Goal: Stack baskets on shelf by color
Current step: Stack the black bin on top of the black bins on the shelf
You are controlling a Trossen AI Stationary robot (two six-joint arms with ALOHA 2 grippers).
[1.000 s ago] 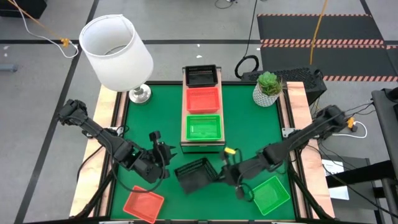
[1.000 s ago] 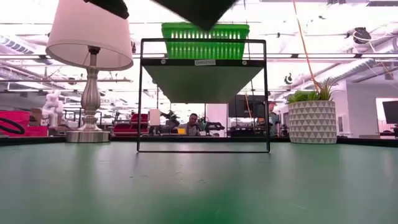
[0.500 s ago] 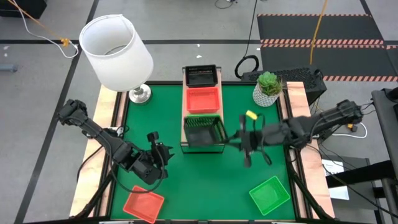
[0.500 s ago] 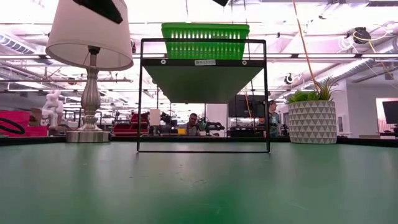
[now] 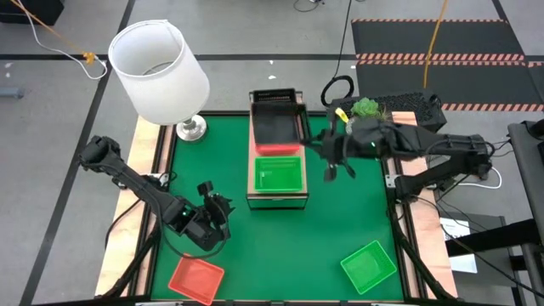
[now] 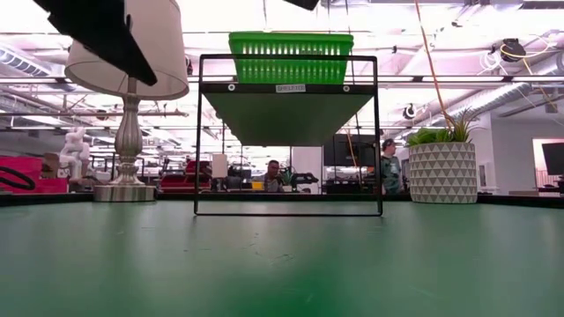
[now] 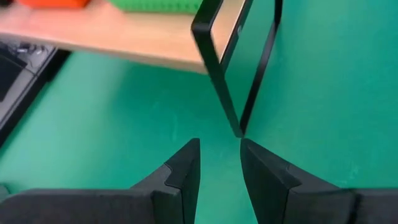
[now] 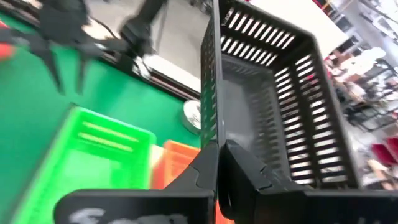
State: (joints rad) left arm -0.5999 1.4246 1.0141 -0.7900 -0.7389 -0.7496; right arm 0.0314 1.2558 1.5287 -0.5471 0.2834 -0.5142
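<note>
The shelf (image 5: 276,201) stands mid-table on a black frame. It carries a black basket (image 5: 274,102) at its far end, an orange-red basket (image 5: 277,148) in the middle and a green basket (image 5: 279,174) at the near end. My right gripper (image 5: 306,141) is shut on a second black basket (image 5: 275,129), held above the orange-red one and hiding most of it. My left gripper (image 7: 219,163) is open over the green mat, near the shelf's black leg frame (image 7: 231,93). A loose orange-red basket (image 5: 195,279) and a loose green one (image 5: 368,265) lie flat near the table's near edge. My right gripper holds the black basket by one side wall at its rim (image 8: 215,134). One finger (image 8: 245,171) is inside the basket and one is outside, pinching the wall. The fingers come from the table's right. The basket is lifted clear, above the shelf's baskets.
A white-shaded lamp (image 5: 161,72) stands at the far left corner and a potted plant (image 6: 442,163) at the far right. Pale wooden planks (image 5: 406,161) border the mat. People and furniture show in the room beyond the table.
My right gripper has carried the black basket from low over the near middle of the table, up and toward the far edge. It passed over the shelf's green basket and now holds it over the orange-red one. The left arm has lowered slightly, almost in place.
</note>
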